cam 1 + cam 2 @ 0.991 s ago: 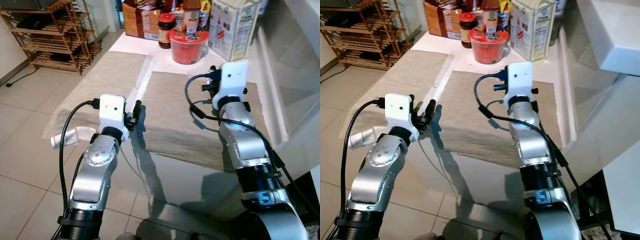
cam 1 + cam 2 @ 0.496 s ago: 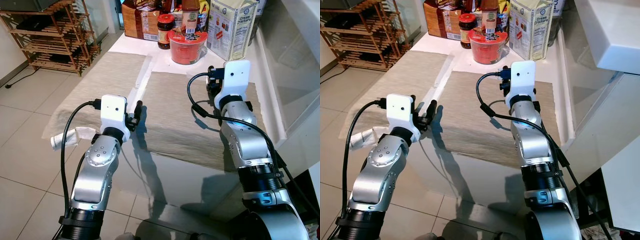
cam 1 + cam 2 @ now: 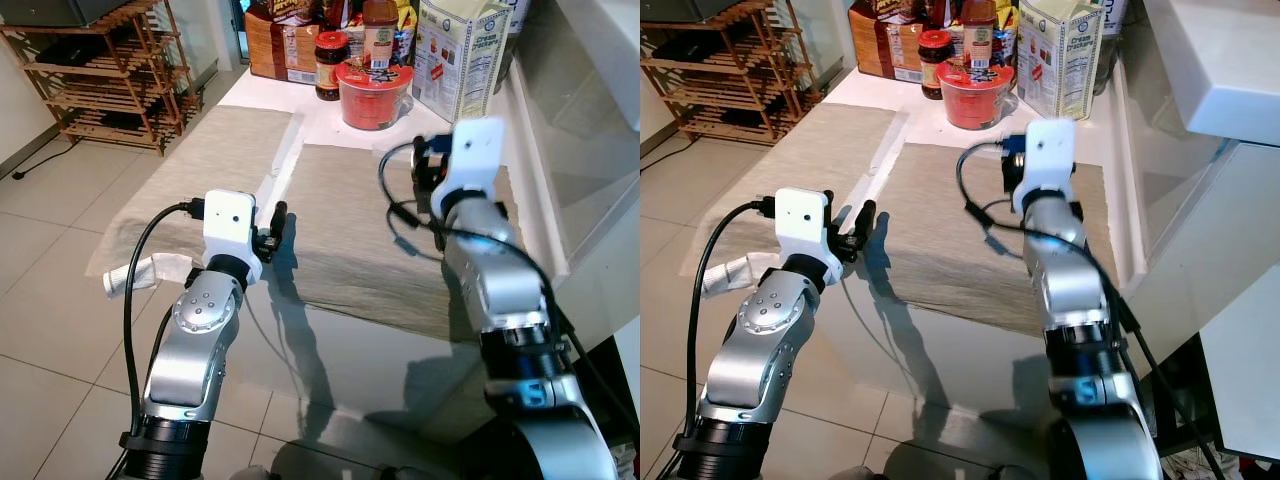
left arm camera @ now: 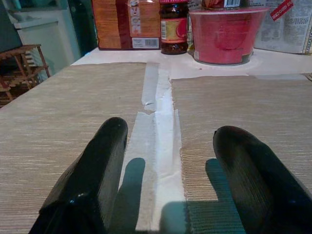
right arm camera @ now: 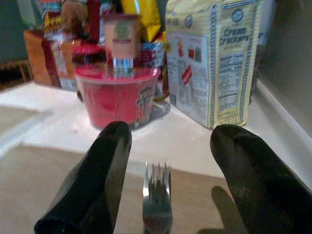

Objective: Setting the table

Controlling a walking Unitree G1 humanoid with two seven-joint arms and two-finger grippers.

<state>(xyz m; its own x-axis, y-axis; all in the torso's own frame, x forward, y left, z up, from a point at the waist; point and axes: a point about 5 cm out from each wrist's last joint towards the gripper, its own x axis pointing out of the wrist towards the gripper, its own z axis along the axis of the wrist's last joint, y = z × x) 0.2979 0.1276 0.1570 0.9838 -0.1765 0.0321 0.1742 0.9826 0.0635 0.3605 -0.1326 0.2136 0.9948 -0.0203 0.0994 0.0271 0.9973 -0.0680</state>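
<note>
Hovering right tool (image 5: 168,195) spread over metal fork (image 5: 157,200), woven placemat (image 3: 350,220)

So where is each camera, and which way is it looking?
Left and right eye views: on the head, looking down at the table's two placemats; both silver arms show.
Left wrist view: on the left arm, looking along the open left gripper over the placemats.
Right wrist view: looking along the open right gripper at a fork.
All share the red bowl.
</note>
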